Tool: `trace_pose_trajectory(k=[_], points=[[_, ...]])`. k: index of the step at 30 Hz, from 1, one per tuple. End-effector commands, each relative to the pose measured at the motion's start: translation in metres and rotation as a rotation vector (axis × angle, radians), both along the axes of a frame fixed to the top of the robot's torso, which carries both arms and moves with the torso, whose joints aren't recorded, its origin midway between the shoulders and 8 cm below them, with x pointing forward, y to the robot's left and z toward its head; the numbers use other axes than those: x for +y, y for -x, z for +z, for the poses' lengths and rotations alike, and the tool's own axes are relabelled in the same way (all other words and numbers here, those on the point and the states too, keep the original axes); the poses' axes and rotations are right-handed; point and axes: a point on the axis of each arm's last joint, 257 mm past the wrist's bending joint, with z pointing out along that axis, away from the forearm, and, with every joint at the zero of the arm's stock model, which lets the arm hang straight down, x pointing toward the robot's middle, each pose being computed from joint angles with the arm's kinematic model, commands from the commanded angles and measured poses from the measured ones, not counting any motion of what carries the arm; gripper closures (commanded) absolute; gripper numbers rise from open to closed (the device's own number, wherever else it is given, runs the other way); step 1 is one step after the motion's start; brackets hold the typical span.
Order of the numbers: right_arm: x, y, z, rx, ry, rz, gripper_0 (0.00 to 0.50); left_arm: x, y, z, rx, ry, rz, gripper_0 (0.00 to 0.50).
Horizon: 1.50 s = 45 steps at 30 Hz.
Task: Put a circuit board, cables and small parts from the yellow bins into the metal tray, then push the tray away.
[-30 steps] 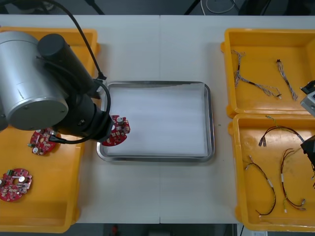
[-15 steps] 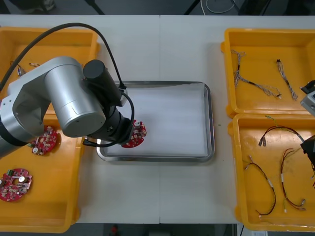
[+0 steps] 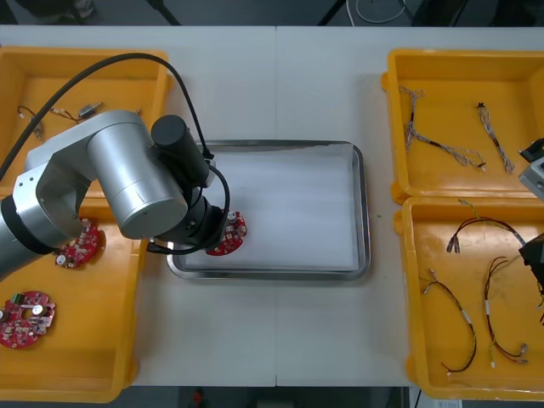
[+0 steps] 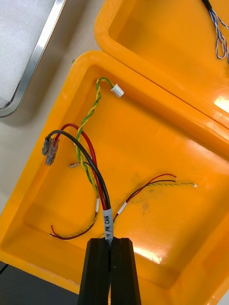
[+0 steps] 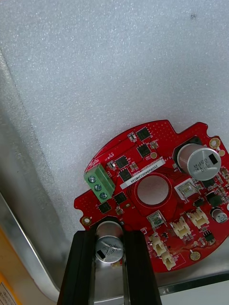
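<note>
Now the left gripper (image 5: 109,234) pinches the circuit board (image 5: 143,159) by its edge, low over the 7 o'clock corner of the tray (image 3: 364,212), while the right gripper (image 4: 110,240) nips a black cable (image 4: 88,157) at 4 o'clock.

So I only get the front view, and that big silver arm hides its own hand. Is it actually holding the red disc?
Observer: Yes. The left wrist view shows the left gripper shut on the round red circuit board, pinching a silver cylinder at its edge.
Operator: Is it in the tray yet?
Observer: It is over the white lining, near a corner of the metal tray. I cannot tell whether it touches down.
Operator: And the other arm?
Observer: The right gripper hangs over the nearer right-hand yellow bin, apparently shut on a black cable at its white label.
</note>
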Motion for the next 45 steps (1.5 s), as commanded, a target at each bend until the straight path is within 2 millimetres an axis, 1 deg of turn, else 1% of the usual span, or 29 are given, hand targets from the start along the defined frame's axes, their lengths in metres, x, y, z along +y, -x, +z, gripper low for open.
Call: trace_pose_trajectory(k=[1,2,3,4,9,14,20,23,24,25,26,27,29,30,31,33,34,36,37,38,40,41,43,44,45], points=[[0.000,-0.001,0.008,-0.021,0.054,0.045,0.500,-0.018,-0.008,0.015,-0.039,0.031,0.003,0.210],[0.000,-0.001,0.008,-0.022,0.054,0.046,0.500,-0.018,-0.008,0.015,-0.039,0.033,0.008,0.111],[0.000,-0.001,0.008,-0.021,0.055,0.048,0.500,-0.019,-0.008,0.014,-0.038,0.035,0.009,0.039],[0.000,-0.001,0.008,-0.022,0.055,0.048,0.500,-0.018,-0.008,0.015,-0.038,0.035,0.012,0.005],[0.001,-0.001,0.009,-0.021,0.055,0.055,0.500,-0.021,-0.007,0.016,-0.041,0.041,0.011,0.000],[0.006,-0.001,0.011,-0.024,0.049,0.072,0.500,-0.025,-0.005,0.026,-0.053,0.054,0.011,0.000],[0.024,-0.003,0.016,-0.026,0.044,0.146,0.500,-0.017,0.000,0.061,-0.075,0.044,0.023,0.000],[0.039,-0.006,0.018,-0.030,0.050,0.196,0.500,-0.012,0.002,0.084,-0.078,0.049,0.031,0.000],[0.047,-0.008,0.019,-0.031,0.054,0.225,0.500,-0.008,0.003,0.097,-0.082,0.051,0.036,0.000],[0.050,-0.008,0.019,-0.031,0.057,0.236,0.500,-0.007,0.003,0.101,-0.080,0.053,0.038,0.000],[0.057,-0.009,0.019,-0.032,0.061,0.258,0.500,-0.001,0.003,0.111,-0.078,0.051,0.049,0.000],[0.060,-0.009,0.019,-0.032,0.063,0.270,0.500,0.002,0.003,0.115,-0.075,0.049,0.053,0.000],[0.073,-0.011,0.019,-0.035,0.081,0.317,0.500,0.014,0.002,0.138,-0.078,0.049,0.077,0.000],[0.079,-0.012,0.019,-0.037,0.089,0.337,0.500,0.015,-0.001,0.147,-0.092,0.067,0.081,0.000],[0.083,-0.012,0.019,-0.038,0.096,0.352,0.500,0.017,-0.003,0.152,-0.100,0.074,0.085,0.000],[0.094,-0.013,0.018,-0.040,0.115,0.394,0.500,0.026,-0.010,0.169,-0.128,0.098,0.104,0.000],[0.097,-0.014,0.018,-0.041,0.124,0.404,0.500,0.030,-0.011,0.172,-0.132,0.099,0.104,0.000],[0.107,-0.014,0.014,-0.040,0.154,0.448,0.500,0.047,-0.017,0.182,-0.135,0.098,0.111,0.000],[0.112,-0.016,0.013,-0.045,0.175,0.467,0.500,0.060,-0.021,0.186,-0.135,0.093,0.125,0.000],[0.114,-0.016,0.012,-0.045,0.184,0.478,0.500,0.065,-0.023,0.189,-0.141,0.090,0.131,0.000],[0.120,-0.018,0.008,-0.045,0.222,0.510,0.500,0.089,-0.032,0.198,-0.149,0.075,0.162,0.000],[0.122,-0.019,0.006,-0.043,0.230,0.515,0.500,0.095,-0.034,0.199,-0.149,0.073,0.169,0.000],[0.131,-0.022,0.001,-0.037,0.247,0.541,0.500,0.121,-0.041,0.206,-0.150,0.062,0.208,0.000],[0.136,-0.022,0.000,-0.037,0.243,0.551,0.500,0.127,-0.043,0.207,-0.149,0.057,0.214,0.000],[0.136,-0.022,0.000,-0.037,0.243,0.551,0.500,0.127,-0.043,0.207,-0.149,0.057,0.214,0.000]])
